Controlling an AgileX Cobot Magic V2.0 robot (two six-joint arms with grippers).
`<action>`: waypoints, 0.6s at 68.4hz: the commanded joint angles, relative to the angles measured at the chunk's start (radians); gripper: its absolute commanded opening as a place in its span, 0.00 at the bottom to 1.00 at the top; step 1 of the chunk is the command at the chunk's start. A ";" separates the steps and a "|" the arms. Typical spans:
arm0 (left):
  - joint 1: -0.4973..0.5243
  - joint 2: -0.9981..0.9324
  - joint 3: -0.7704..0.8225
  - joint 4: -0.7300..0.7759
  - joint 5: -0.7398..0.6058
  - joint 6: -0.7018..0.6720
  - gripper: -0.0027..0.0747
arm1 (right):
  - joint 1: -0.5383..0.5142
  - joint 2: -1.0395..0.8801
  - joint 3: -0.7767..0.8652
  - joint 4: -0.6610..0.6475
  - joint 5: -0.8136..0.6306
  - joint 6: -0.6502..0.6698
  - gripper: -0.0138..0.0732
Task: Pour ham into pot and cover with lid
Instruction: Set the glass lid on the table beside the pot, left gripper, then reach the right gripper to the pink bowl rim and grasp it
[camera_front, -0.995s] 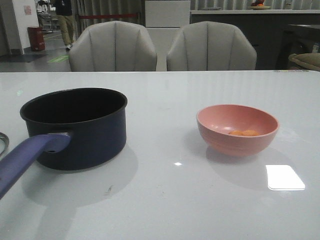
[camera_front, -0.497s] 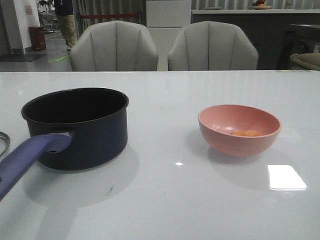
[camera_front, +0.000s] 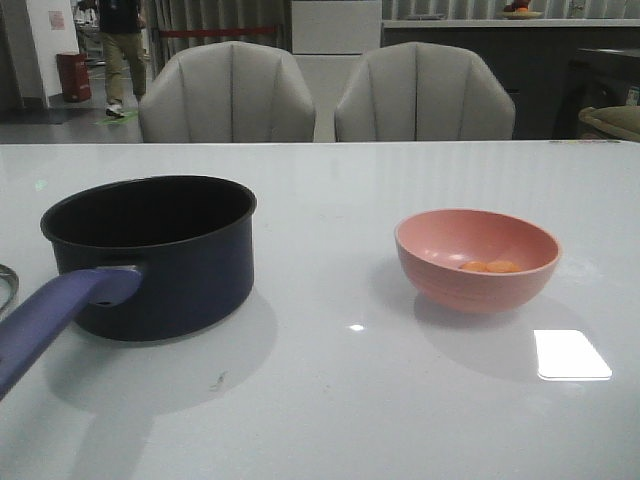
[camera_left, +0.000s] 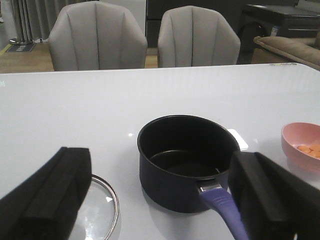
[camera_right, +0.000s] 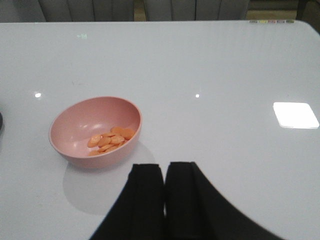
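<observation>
The dark navy pot (camera_front: 150, 255) with its purple-blue handle (camera_front: 55, 315) stands on the left of the white table; it looks empty in the left wrist view (camera_left: 187, 160). The ham (camera_front: 488, 266) lies as orange slices in the pink bowl (camera_front: 477, 260) on the right, also in the right wrist view (camera_right: 110, 140). The glass lid (camera_left: 97, 215) lies flat left of the pot; only its rim (camera_front: 8, 285) shows in the front view, and its knob is hidden. My left gripper (camera_left: 160, 195) is open and empty, short of the pot. My right gripper (camera_right: 164, 172) is shut and empty, short of the bowl (camera_right: 95, 132).
Two grey chairs (camera_front: 228, 92) stand behind the table's far edge. A person (camera_front: 122, 45) walks in the room at the far left. A bright light reflection (camera_front: 570, 355) lies on the table near the bowl.
The pot, bowl and ham have not moved. The person in the background and my two grippers have shifted.
</observation>
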 joint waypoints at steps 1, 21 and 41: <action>-0.008 0.011 -0.029 -0.010 -0.076 -0.001 0.81 | -0.002 0.105 -0.078 0.033 -0.067 -0.006 0.38; -0.008 0.011 -0.029 -0.010 -0.078 -0.001 0.81 | -0.002 0.585 -0.326 0.108 -0.044 -0.006 0.72; -0.008 0.011 -0.029 -0.010 -0.078 -0.001 0.81 | -0.002 1.011 -0.571 0.188 -0.057 -0.006 0.71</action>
